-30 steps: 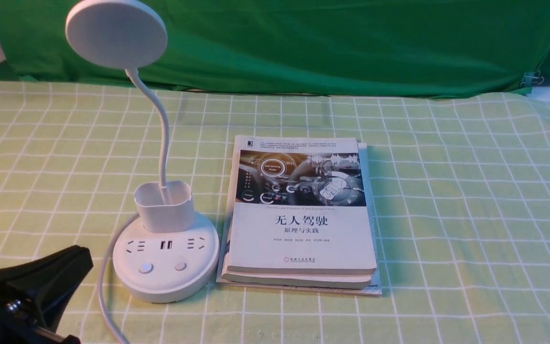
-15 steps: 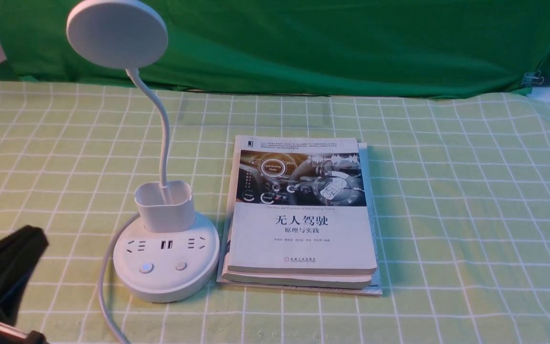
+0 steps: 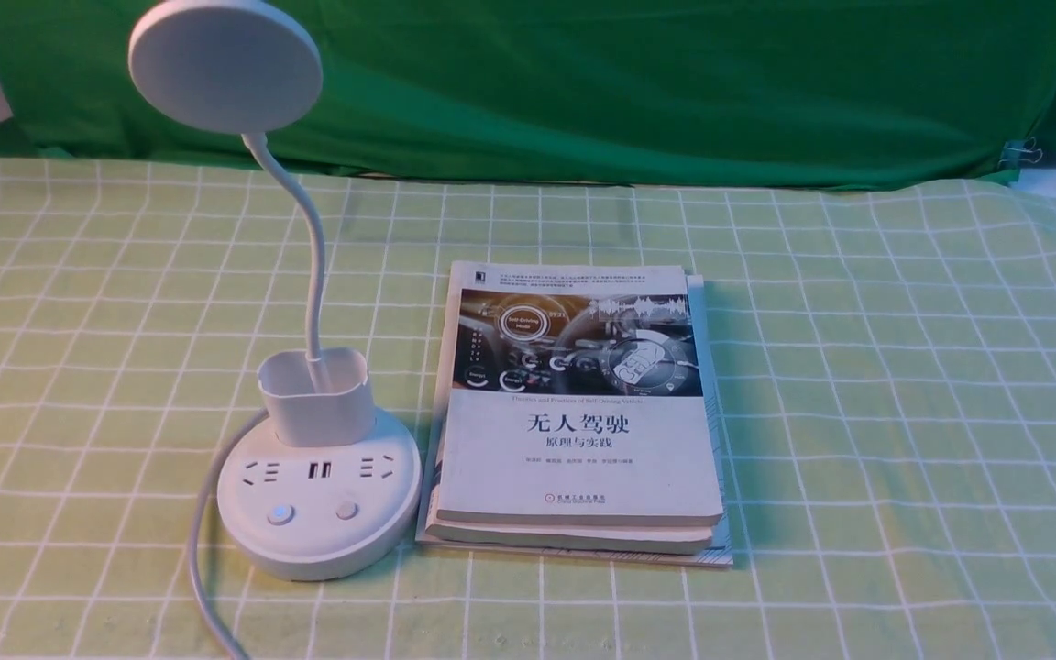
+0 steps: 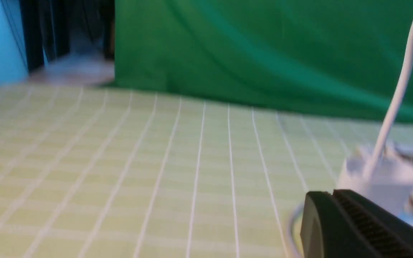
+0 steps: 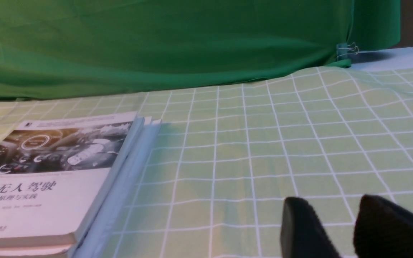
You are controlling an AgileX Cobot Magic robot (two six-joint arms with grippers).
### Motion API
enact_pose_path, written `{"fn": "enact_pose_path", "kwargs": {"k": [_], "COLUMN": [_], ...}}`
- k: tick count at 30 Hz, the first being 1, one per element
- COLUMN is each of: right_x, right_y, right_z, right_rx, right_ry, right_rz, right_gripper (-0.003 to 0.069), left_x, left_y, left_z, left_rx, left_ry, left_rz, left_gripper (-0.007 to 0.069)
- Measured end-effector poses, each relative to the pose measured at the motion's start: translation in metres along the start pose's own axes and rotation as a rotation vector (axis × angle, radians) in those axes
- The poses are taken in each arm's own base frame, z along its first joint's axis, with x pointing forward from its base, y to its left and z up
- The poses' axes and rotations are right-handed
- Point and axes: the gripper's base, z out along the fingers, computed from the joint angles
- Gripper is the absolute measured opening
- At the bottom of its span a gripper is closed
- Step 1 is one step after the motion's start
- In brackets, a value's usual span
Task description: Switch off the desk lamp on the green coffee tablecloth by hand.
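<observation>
Front view: the left arm's black gripper end, visible at the near left corner in the 2 earlier pictures, has now left this view. It had shifted outward, away from the desk lamp [image 3: 225, 69], between those 2 pictures. This suggests a retreat after a press, although no button contact is shown.

Lamp position: upright at left on the green coffee tablecloth [image 3: 858, 412], just left of the stack of books [image 3: 583, 458]. The round base [image 3: 308, 550] carries 2 buttons. The left button [image 3: 280, 514] shows a pale blue glow; the right button [image 3: 346, 510] shows none. The disc head's underside is grey, with no evident light, and matches the earlier pictures. Judgement: the lamp is probably off and the task near completion; the blue glow may be only a power indicator.

Gripper status: in the left wrist view, the 2 fingers of the left gripper [image 4: 332, 195] are pressed together, with nothing seen between them. In the right wrist view, the 2 fingers of the right gripper [image 5: 339, 215] are spread, holding nothing.

Recommended action: finish withdrawing the left arm without snagging the lamp cord [image 3: 193, 550]. Avoid a second press, which could relight the lamp.
</observation>
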Motion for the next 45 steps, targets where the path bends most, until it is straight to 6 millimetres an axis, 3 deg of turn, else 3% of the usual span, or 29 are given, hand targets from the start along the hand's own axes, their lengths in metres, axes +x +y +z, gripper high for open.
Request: {"fn": "enact_pose_path", "kwargs": {"k": [3,45], "right_x": [0.0001,0.0002], "right_y": [0.0,0.0], "right_z": [0.0,0.0], "right_rx": [0.0,0.0], "right_ry": [0.001,0.002], "right_rz": [-0.001,0.0], "right_gripper": [0.0238,0.0238], "left_x": [0.0066,0.0069], "left_y": [-0.0009,-0.0009], "left_z": [-0.0003,-0.0005], "left_rx": [0.009,0.01], "left_ry": [0.068,0.071], "left_rz": [-0.008,0.004], "left_gripper": [0.0001,0.0001]}}
